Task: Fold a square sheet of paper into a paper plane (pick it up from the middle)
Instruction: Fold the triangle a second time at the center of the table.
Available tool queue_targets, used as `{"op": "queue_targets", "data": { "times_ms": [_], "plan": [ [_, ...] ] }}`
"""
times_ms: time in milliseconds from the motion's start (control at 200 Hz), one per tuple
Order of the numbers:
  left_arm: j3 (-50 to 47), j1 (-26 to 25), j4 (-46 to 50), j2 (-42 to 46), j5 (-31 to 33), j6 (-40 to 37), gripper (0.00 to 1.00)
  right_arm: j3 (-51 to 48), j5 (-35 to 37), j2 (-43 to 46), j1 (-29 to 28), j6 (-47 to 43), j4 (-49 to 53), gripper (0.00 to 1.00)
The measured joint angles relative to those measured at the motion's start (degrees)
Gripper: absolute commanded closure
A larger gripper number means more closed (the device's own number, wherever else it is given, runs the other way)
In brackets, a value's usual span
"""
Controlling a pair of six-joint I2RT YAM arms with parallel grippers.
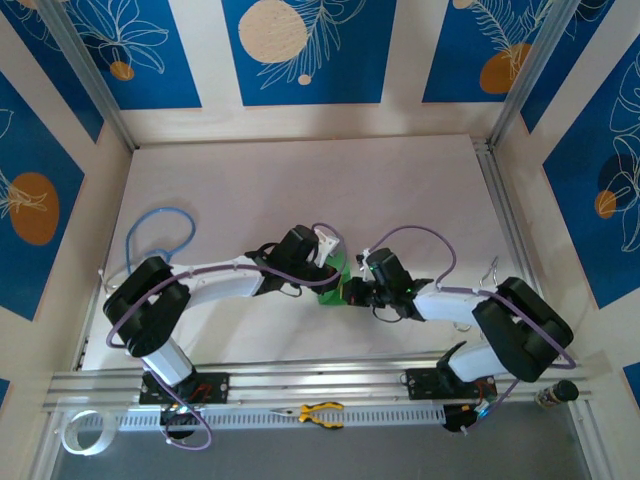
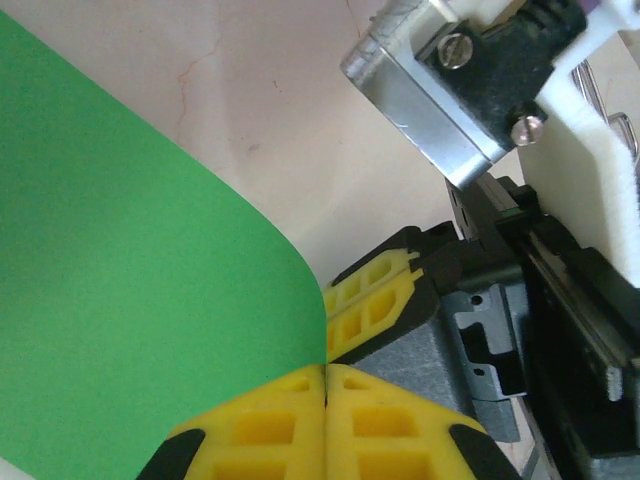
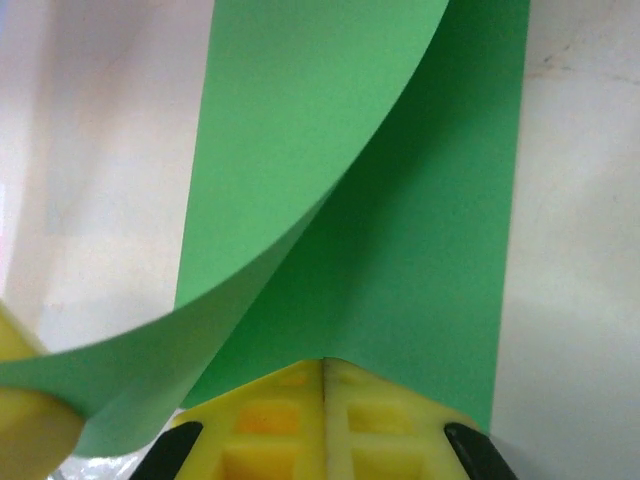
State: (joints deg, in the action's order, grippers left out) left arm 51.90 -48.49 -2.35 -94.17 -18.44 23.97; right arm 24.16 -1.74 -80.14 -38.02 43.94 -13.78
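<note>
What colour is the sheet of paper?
The paper is plain bright green; clearest in right wrist view.

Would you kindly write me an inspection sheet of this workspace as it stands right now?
Surface: pale table, faintly marked, no spills seen.
Job's things: green sheet of paper, curled over itself and held up between the two grippers, not yet a plane.
Clutter: yellow-handled pliers on the near rail; tape roll at the near left corner.
Grippers: left gripper shut on the sheet; right gripper shut on it too.
Cables: blue cable loop lying on the table at left; purple cables arching over the arms.
Surroundings: blue leaf-patterned panels on the walls.
</note>
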Motion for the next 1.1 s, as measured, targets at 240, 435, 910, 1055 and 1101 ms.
{"op": "queue_targets", "data": {
  "times_ms": [240, 435, 910, 1055, 1101],
  "plan": [
    [-0.1, 0.0, -0.2, -0.1, 0.0, 0.2, 1.00, -0.9, 3.3, -1.7, -0.2, 0.1, -2.2, 1.00],
    [-1.0, 0.8, -0.7, -0.2, 0.0, 1.5, 1.00, -1.8, 4.3, -1.7, -0.2, 0.0, -2.9, 1.00],
    [-1.3, 3.1, -1.0, -3.3, 0.9, 1.6, 1.00, -1.9, 4.3, -1.4, 1.3, -0.7, -2.5, 1.00],
    [-1.3, 3.1, 0.1, -3.6, 2.4, 0.8, 1.00, -1.8, 4.1, -1.4, 1.5, -0.9, -2.4, 1.00],
    [-1.3, 3.1, 0.3, -3.6, 2.9, 0.5, 1.00, -1.8, 4.0, -1.4, 1.6, -0.9, -2.3, 1.00]
  ]
}}
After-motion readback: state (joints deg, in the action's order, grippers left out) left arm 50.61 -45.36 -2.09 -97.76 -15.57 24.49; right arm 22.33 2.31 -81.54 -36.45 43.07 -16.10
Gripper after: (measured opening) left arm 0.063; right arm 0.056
